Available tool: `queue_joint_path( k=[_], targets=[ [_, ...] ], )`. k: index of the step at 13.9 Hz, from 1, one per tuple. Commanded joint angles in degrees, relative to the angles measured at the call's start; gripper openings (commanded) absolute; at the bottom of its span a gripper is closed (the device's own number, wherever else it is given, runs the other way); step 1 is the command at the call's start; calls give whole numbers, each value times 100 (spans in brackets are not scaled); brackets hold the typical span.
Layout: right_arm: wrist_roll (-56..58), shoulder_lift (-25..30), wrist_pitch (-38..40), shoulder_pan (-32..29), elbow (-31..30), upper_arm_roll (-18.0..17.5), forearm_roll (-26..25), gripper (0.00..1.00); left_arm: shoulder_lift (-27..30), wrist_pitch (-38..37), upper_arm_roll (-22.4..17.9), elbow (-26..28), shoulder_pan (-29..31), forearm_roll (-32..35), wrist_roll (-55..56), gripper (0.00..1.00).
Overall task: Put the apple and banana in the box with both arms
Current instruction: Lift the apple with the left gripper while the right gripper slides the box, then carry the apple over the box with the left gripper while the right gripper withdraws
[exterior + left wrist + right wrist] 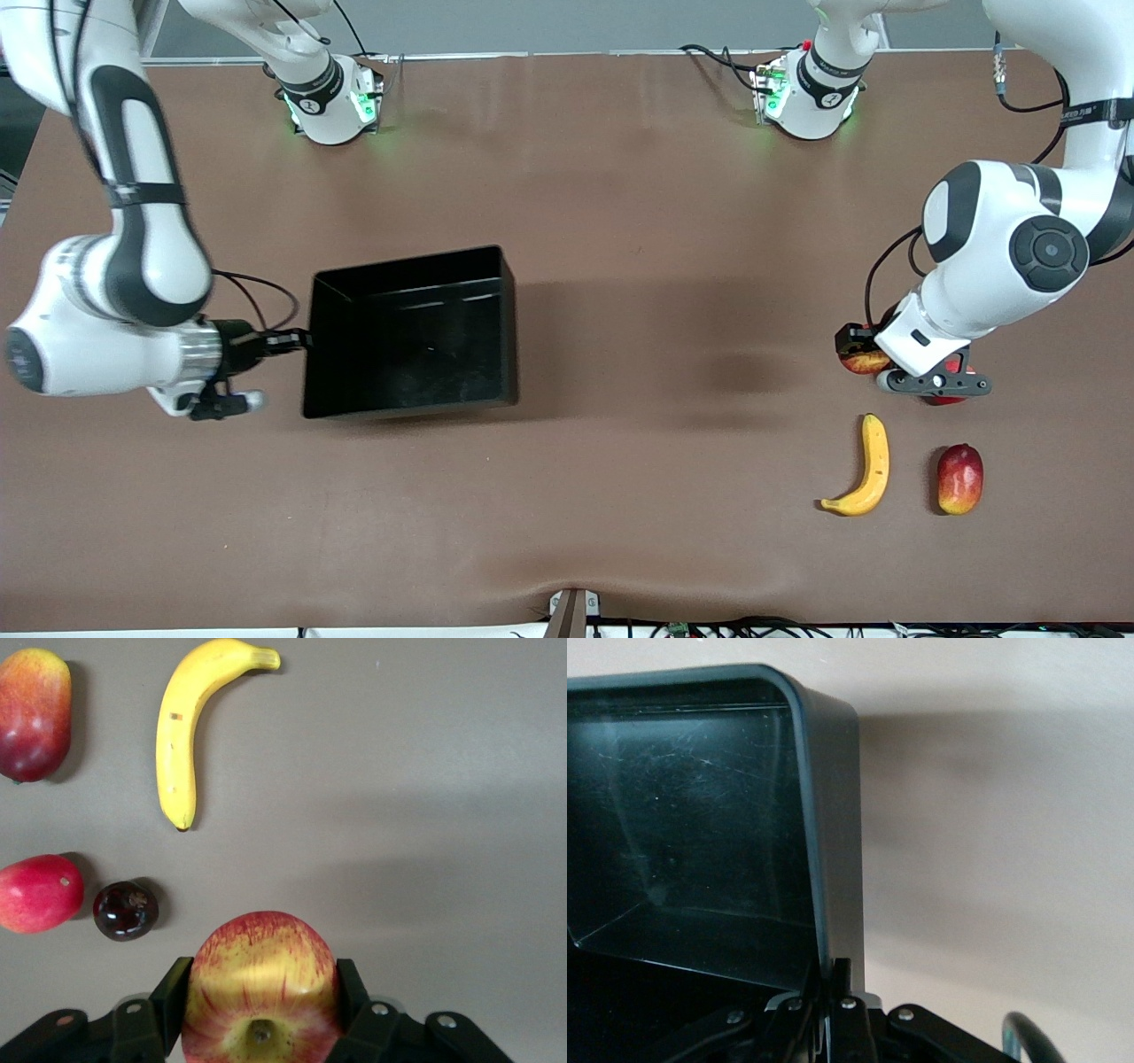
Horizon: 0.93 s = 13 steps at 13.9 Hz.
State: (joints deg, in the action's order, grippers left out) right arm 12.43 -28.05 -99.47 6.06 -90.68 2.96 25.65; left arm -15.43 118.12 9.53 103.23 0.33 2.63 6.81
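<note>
My left gripper [866, 353] is shut on the red apple with yellow streaks [861, 361], high over the table at the left arm's end. In the left wrist view the apple [259, 979] fills the gap between the two black fingers [170, 997] of the left gripper [260, 1001], stem dimple toward the camera. The yellow banana [866, 468] [184, 726] lies on the table, nearer the front camera than the apple. My right gripper [299, 339] [835, 981] is shut on the thin end wall of the black box [407, 266] [833, 815], at the end toward the right arm.
An elongated red-yellow fruit [960, 478] [34, 713] lies beside the banana. A pinkish-red round fruit [944, 399] [35, 893] and a small dark round fruit [126, 910] lie lower than the apple, mostly under the left hand in the front view. Brown tabletop stretches between the box and the fruits.
</note>
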Motion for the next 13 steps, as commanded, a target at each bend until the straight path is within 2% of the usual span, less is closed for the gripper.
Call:
queue_joint_path(
  k=[1, 5, 8, 12, 13],
  targets=[
    [-440, -112, -352, 543, 24, 47, 290, 0, 137, -289, 206, -92, 11, -69, 328, 0],
    [-2031, -384, -1309, 1588, 24, 56, 273, 0, 137, -544, 435, -251, 11, -69, 751, 0],
    [-2674, -745, -2171, 2222, 59, 56, 282, 0, 163, -554, 725, -242, 11, -69, 1207, 0],
    [-2983, -939, -2305, 2601, 234, 56, 203, 0, 102, -554, 1208, -233, -7, -69, 2050, 0],
    [-2992, -974, -2314, 2637, 235, 56, 229, 24, 49, -527, 1340, -242, -33, -61, 2313, 0]
  ],
)
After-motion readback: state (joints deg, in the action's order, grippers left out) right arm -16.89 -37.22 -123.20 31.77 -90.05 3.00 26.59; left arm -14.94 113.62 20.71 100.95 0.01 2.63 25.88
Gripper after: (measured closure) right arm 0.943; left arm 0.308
